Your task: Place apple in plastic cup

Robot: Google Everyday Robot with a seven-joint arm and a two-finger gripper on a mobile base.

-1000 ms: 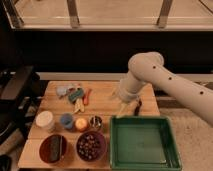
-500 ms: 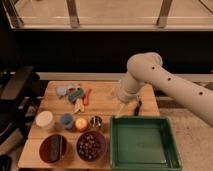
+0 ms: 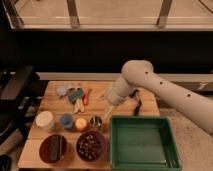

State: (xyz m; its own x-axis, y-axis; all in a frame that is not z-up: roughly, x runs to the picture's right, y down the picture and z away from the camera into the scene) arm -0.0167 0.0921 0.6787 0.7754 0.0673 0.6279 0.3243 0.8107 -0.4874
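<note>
Your tool [image 3: 104, 105] hangs over the middle of the worktop [image 3: 55, 106], above and to the right of the cups. Its two fingers are spread apart with nothing between them. The apple [image 3: 81, 123] sits on the worktop, just beside the plastic cup [image 3: 66, 120] on one side and a metal cup [image 3: 95, 122] on the other. A green tray [image 3: 142, 161] lies to the right of the metal cup.

Behind your wooden bench [image 3: 32, 150] you have a dark wall [image 3: 90, 50] beneath a long window [image 3: 115, 10] with metal mullions and pale daylight, a black chair [image 3: 17, 87] at left, and speckled light floor [image 3: 192, 147] at right.
</note>
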